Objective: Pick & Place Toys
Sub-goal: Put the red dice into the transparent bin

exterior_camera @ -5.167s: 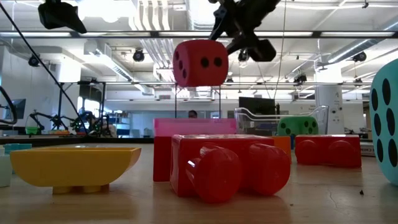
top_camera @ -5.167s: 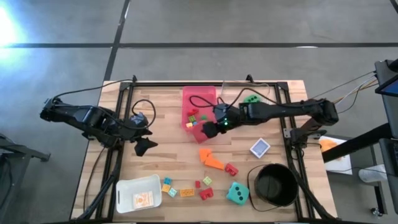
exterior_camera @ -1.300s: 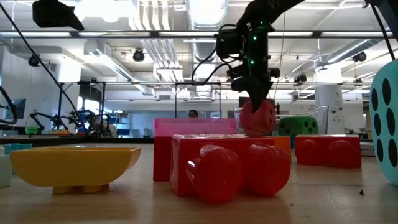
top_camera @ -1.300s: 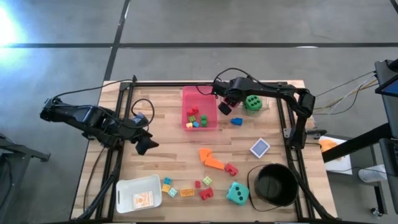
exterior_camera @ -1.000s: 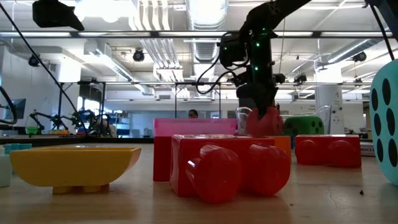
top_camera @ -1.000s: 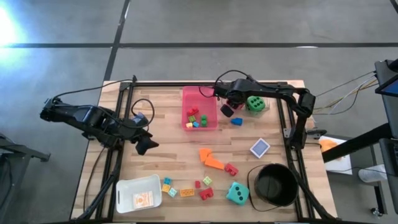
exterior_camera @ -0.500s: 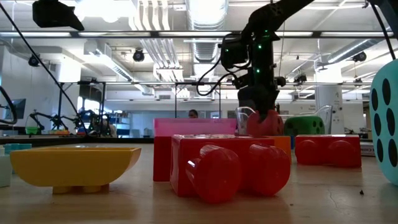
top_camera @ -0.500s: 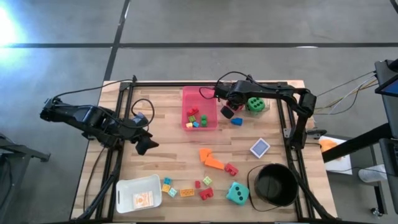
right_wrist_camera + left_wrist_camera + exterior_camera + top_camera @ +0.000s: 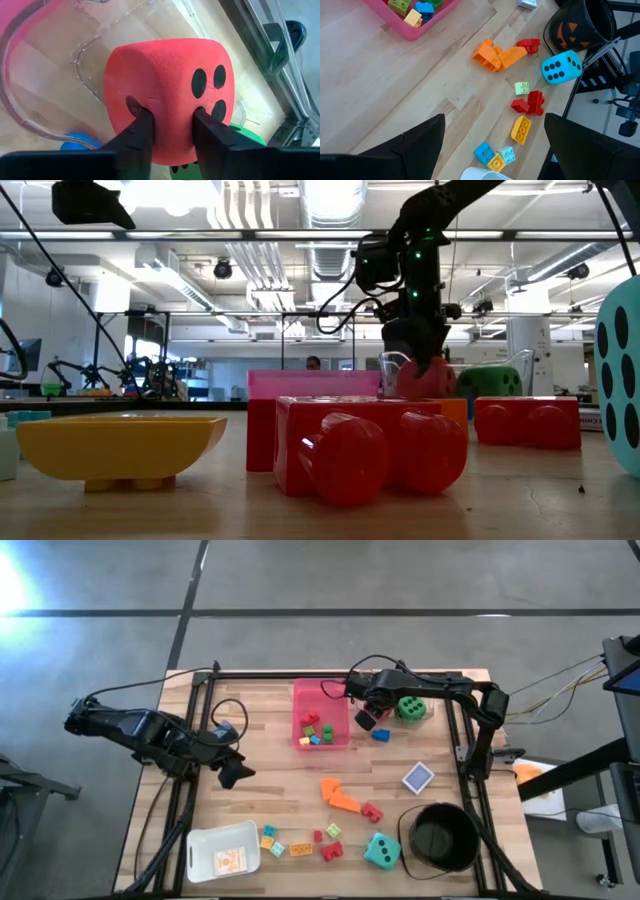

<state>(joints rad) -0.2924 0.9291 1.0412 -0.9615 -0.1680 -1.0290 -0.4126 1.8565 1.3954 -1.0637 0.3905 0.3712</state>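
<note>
Bricks (image 9: 300, 846) lie scattered along the near table edge beside the teal die (image 9: 381, 851) and the bucket (image 9: 440, 837); orange pieces (image 9: 340, 795) and a card (image 9: 417, 777) sit mid-table. Farther back, the pink tray (image 9: 322, 690) holds a few bricks. Just to the right of it, the right gripper (image 9: 167, 119) pinches the red die (image 9: 167, 110), fingers dented into its foam, inside a clear container (image 9: 75, 65) next to the green die (image 9: 407, 706). Five seconds earlier this die hung high over the tray; it is now lowered, and the grip has begun to slacken, suggesting release. The left gripper (image 9: 490, 145) waits wide open and empty at the table's left.
</note>
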